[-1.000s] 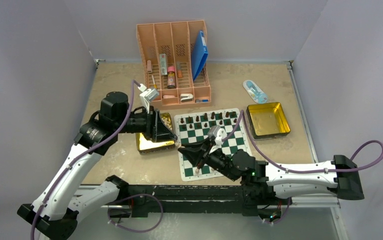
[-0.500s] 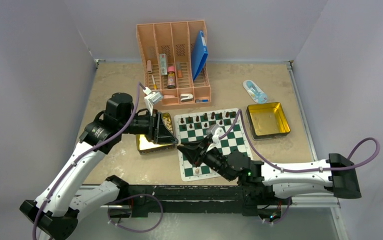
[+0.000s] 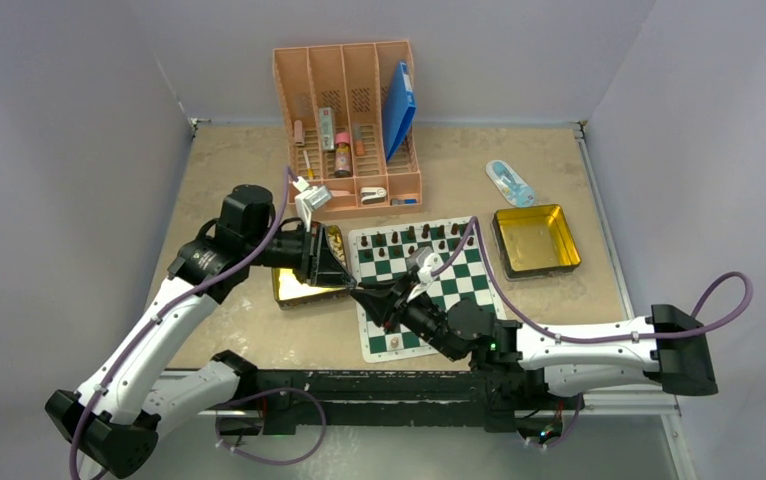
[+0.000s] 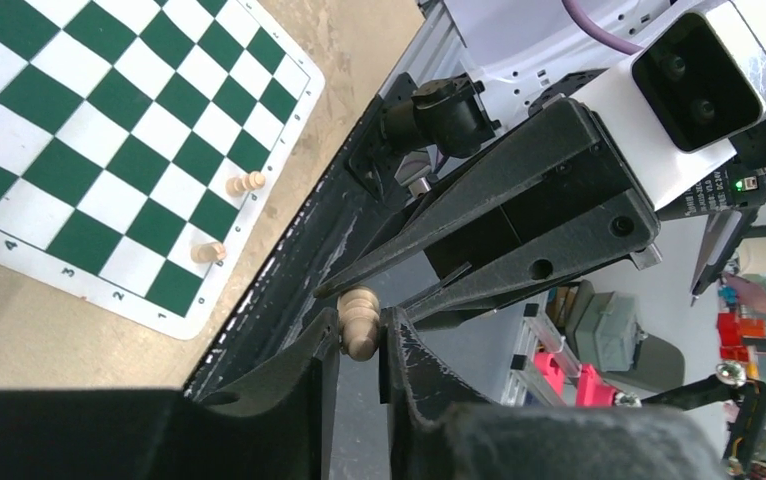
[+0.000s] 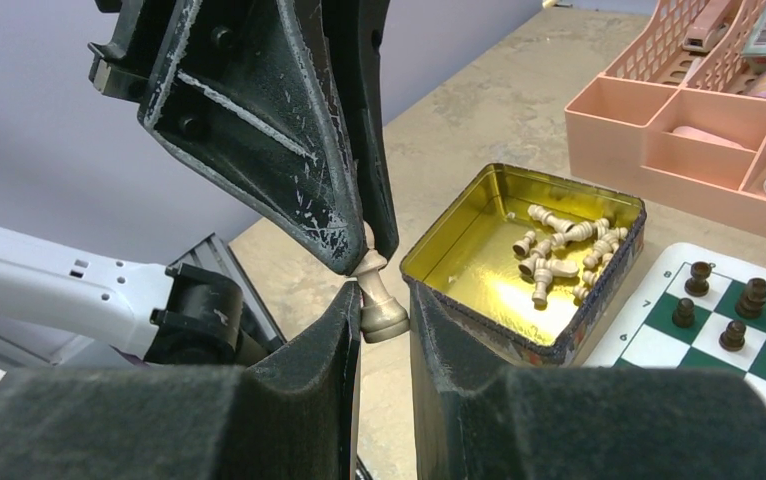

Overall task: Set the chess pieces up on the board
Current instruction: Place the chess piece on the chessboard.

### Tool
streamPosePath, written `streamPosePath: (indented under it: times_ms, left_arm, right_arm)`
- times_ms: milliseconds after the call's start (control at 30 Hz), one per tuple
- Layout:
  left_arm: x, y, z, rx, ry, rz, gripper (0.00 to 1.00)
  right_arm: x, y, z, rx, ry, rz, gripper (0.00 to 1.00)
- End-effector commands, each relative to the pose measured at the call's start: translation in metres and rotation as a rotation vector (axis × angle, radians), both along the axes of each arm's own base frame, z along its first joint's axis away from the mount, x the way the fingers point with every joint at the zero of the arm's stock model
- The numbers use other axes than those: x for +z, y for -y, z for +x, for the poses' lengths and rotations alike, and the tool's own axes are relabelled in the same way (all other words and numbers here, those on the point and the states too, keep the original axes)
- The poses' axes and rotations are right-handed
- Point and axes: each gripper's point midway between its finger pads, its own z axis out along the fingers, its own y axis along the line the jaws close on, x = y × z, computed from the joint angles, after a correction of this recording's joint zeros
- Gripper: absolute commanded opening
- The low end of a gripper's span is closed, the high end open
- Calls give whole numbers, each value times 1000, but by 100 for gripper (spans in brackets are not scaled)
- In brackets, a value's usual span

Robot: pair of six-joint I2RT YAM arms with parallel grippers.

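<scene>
left gripper: narrowed onto the head of the pale chess piece
right gripper: clamped on that piece's base
piece: aloft, between gold tin and board left edge

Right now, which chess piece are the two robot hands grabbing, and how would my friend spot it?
Find the green-and-white board; at its left edge, beside the gold tin, the left gripper and right gripper meet tip to tip. The pale chess piece pinched between them is the only one in the air.
</scene>
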Motion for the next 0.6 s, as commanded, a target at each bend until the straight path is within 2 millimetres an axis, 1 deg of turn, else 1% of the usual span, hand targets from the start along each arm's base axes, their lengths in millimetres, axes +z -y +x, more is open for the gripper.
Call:
streamPosePath:
  times_ms: [0, 100, 133, 167, 233, 267, 333, 400, 467, 500, 567]
  left_arm:
    - [10, 2, -2, -35, 63, -41, 12]
    - [10, 2, -2, -35, 64, -40, 2]
    - [10, 1, -1, -28, 67, -35, 1]
    - [10, 0, 1, -16, 74, -26, 0]
    - [10, -2, 6, 12, 87, 2, 0]
    - [9, -3, 9, 25, 94, 18, 0]
    - [5, -7, 17, 65, 108, 61, 0]
    - [-1, -11, 25, 107, 120, 101, 0]
    - [-5, -12, 32, 132, 126, 122, 0]
    - [-6, -11, 33, 138, 130, 127, 0]
    - [-7, -9, 37, 144, 138, 128, 0]
  right_arm:
    - [39, 0, 6, -37, -2, 114, 9]
    - [35, 1, 7, -44, -11, 108, 10]
    - [34, 1, 7, -42, -13, 106, 13]
    - [32, 2, 6, -38, -15, 100, 18]
    - [26, 7, 4, -31, -21, 82, 32]
    - [23, 10, 3, -27, -26, 72, 43]
    - [19, 21, 1, -29, -39, 61, 55]
    - [17, 36, 4, -63, -71, 74, 66]
    - [15, 57, 16, -180, -181, 126, 71]
    - [11, 67, 22, -232, -228, 135, 71]
    - [14, 80, 29, -284, -266, 137, 70]
